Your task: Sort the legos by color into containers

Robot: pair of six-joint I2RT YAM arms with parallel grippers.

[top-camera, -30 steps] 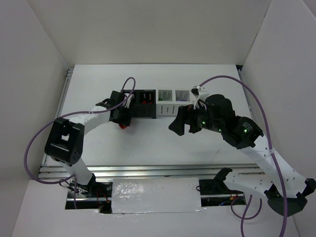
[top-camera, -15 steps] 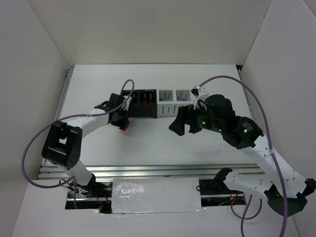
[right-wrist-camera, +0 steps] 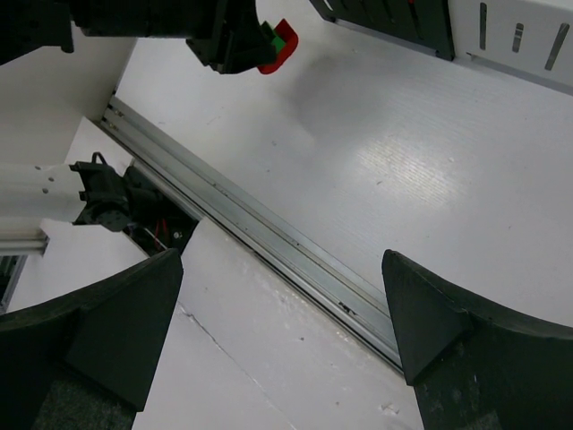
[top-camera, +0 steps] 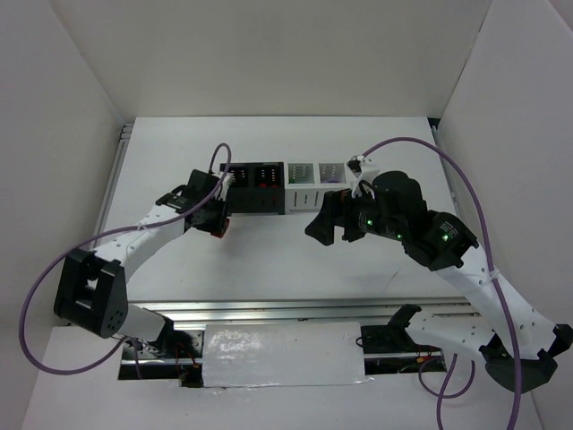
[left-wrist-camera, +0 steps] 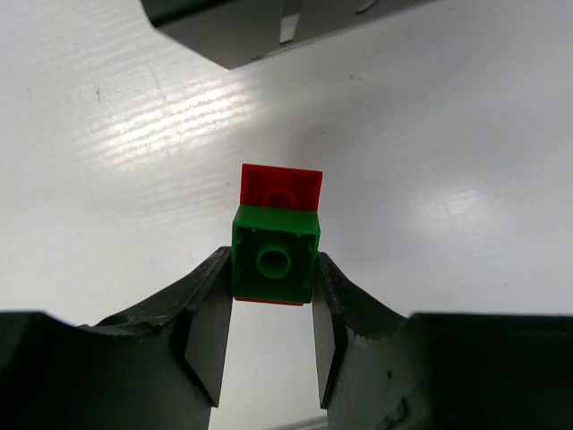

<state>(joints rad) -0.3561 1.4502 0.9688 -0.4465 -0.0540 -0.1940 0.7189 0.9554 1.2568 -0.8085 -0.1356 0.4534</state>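
My left gripper (top-camera: 217,224) is shut on a small stack of two legos, a green brick (left-wrist-camera: 273,258) joined to a red brick (left-wrist-camera: 282,185), held just above the white table in front of the leftmost black container (top-camera: 237,188). The stack also shows in the right wrist view (right-wrist-camera: 276,47). The four joined containers run left to right: two black, then two white (top-camera: 301,184). Red legos (top-camera: 264,179) lie in the second black one. My right gripper (top-camera: 324,229) is open and empty, in front of the white containers.
A metal rail (right-wrist-camera: 269,237) runs along the table's near edge, with a white foam strip (top-camera: 282,354) below it. White walls close the table on the left, the back and the right. Purple cables loop over both arms.
My left arm's elbow has swung out to the left and toward the near edge. Its gripper, now holding the stack, has shifted slightly left. The right arm has not moved.
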